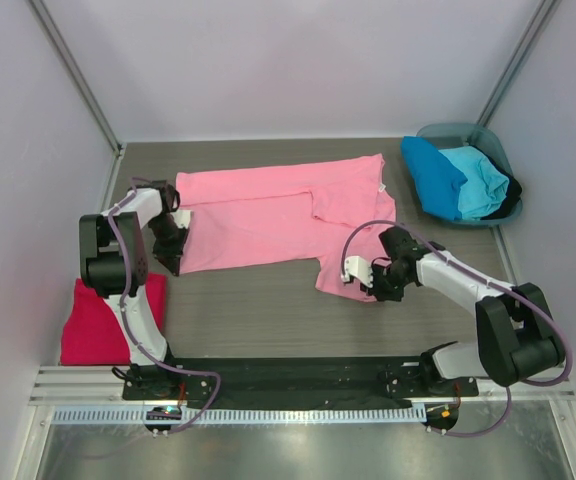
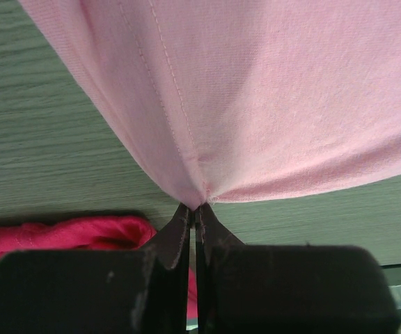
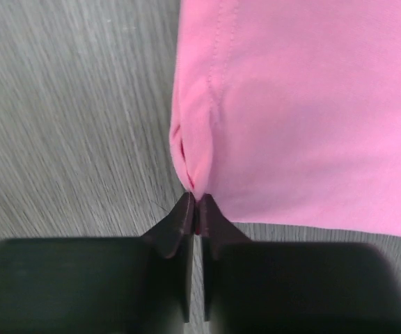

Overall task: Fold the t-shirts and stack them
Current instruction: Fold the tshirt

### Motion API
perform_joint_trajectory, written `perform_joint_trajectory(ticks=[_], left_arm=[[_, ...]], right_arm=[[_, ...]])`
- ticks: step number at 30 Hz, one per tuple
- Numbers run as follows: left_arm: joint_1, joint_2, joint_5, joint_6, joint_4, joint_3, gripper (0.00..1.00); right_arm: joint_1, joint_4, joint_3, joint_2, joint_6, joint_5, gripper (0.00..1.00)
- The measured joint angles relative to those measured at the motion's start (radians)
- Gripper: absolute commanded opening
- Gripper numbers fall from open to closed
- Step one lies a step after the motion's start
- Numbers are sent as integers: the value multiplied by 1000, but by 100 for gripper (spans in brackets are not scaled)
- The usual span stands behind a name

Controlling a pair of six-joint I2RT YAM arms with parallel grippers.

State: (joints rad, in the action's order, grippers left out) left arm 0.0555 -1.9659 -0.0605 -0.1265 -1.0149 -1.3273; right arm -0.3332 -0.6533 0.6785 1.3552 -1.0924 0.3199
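The light pink t-shirt [image 1: 268, 210] lies partly folded across the middle of the table. My left gripper [image 1: 171, 245] is shut on its left edge; in the left wrist view the cloth [image 2: 256, 97] bunches into the fingertips [image 2: 195, 207]. My right gripper [image 1: 386, 280] is shut on the shirt's front right corner; the right wrist view shows the pink cloth [image 3: 305, 104] pinched at the fingertips [image 3: 195, 198]. A folded crimson-magenta t-shirt [image 1: 93, 322] lies at the front left and also shows in the left wrist view [image 2: 61, 233]. Blue [image 1: 433, 175] and turquoise [image 1: 476, 182] t-shirts sit in a tub.
The grey-teal round tub [image 1: 498, 145] stands at the back right corner. White walls enclose the table on three sides. The arm bases sit on a black rail [image 1: 288, 375] at the near edge.
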Motion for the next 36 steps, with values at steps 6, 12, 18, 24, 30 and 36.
perform_joint_trajectory(ticks=[6, 12, 18, 24, 30, 36], left_arm=[[0, 2, -2, -4, -1, 0, 0], [0, 2, -9, -16, -24, -50, 0], [0, 8, -17, -32, -47, -134, 0], [0, 7, -24, -47, -89, -244, 0], [0, -11, -28, -63, -117, -349, 0], [0, -61, -31, -65, -142, -436, 0]], right_arm=[[-1, 14, 6, -42, 21, -40, 1], [-1, -13, 144, -147, 26, -71, 1], [-1, -6, 274, -127, 33, -109, 1], [-1, 21, 373, -24, 52, -143, 1], [5, 82, 468, 69, 71, -176, 1], [22, 164, 544, 141, 96, -212, 1]])
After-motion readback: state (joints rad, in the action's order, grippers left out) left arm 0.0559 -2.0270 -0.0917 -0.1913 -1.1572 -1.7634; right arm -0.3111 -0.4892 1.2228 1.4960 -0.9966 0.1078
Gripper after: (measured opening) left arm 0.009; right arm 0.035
